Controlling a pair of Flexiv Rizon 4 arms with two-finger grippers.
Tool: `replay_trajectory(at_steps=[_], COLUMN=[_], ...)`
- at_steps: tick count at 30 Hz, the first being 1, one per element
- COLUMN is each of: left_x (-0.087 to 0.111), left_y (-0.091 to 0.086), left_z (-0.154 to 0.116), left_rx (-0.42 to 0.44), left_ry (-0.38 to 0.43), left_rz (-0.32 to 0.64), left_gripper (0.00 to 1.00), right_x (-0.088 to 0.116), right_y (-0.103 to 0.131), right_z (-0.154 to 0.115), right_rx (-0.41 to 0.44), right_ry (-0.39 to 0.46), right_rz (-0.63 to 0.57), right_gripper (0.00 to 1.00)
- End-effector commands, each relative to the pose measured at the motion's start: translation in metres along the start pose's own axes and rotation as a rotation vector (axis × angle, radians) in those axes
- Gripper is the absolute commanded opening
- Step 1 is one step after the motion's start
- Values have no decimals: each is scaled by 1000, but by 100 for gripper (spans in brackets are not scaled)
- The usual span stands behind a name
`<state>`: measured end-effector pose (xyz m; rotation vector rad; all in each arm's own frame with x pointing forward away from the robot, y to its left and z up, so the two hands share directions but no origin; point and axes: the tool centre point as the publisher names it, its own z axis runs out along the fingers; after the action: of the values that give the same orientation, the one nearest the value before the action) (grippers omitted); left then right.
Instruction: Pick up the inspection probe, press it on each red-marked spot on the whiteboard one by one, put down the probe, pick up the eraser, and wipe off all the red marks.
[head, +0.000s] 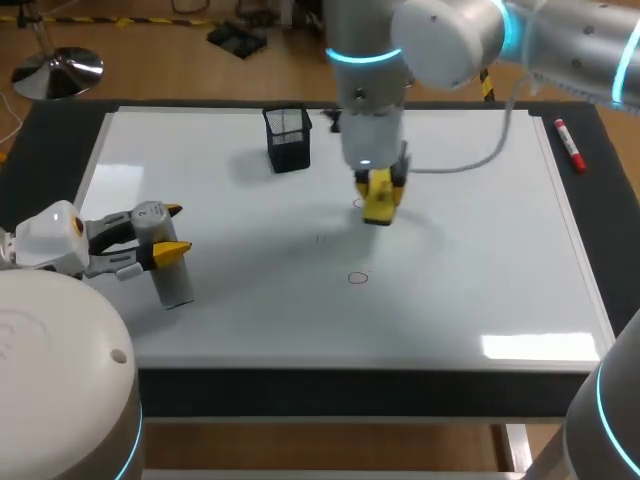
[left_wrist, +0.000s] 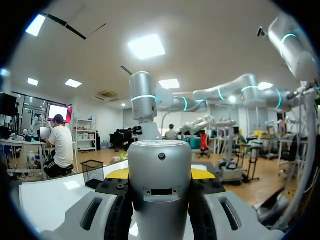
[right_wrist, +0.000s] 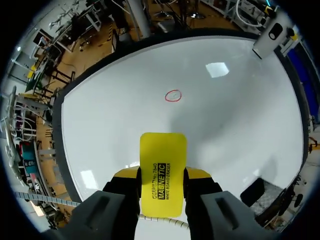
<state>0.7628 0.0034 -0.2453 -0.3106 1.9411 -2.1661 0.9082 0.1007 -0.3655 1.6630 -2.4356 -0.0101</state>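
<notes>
Yellow eraser (right_wrist: 162, 150), one only, sits clamped in the right gripper (right_wrist: 161, 176); one red circle (right_wrist: 173, 96) lies ahead of it. Left gripper (left_wrist: 160, 173) grasps the single grey inspection probe (left_wrist: 160, 155).

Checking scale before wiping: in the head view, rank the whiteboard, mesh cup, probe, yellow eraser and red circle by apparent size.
1. whiteboard
2. mesh cup and probe: about alike, so not ranked
3. yellow eraser, partly hidden in the right pincer
4. red circle
</notes>
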Motion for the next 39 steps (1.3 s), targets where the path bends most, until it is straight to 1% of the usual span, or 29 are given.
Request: replay_trajectory(at_steps=[1,3,4,5,6,8,11,15,21,25,31,39], left_x=[1,1,1,1,1,1,1,1,1,1,1,1], left_y=[-1,-1,-1,-1,-1,-1,-1,-1,-1,-1,-1,-1], left_z=[0,0,0,0,0,0,0,0,0,0,0,0], left_rx=[0,0,0,0,0,0,0,0,0,0,0,0], left_ry=[0,0,0,0,0,0,0,0,0,0,0,0], left_rz=[1,1,1,1,1,1,1,1,1,1,1,1], left_gripper=[0,0,0,0,0,0,0,0,0,0,0,0], right_x=[52,68,75,82,88,98,109,123,146,163,176,177], right_y=[-18,-28,-32,-37,-40,-45,-50,-58,-69,-71,-68,-67], right_z=[-5,-5,-6,-6,-6,-8,-9,-7,5,12,11,11], right_rx=[5,7,7,6,8,8,14,19,4,9,19,20], right_ry=[-62,-60,-84,-84,-79,-105,-111,-119,-113,-109,-115,-116], right_rz=[48,90,101,119,136,162,201,218,275,307,340,340], right_gripper=[0,0,0,0,0,0,0,0,0,0,0,0])
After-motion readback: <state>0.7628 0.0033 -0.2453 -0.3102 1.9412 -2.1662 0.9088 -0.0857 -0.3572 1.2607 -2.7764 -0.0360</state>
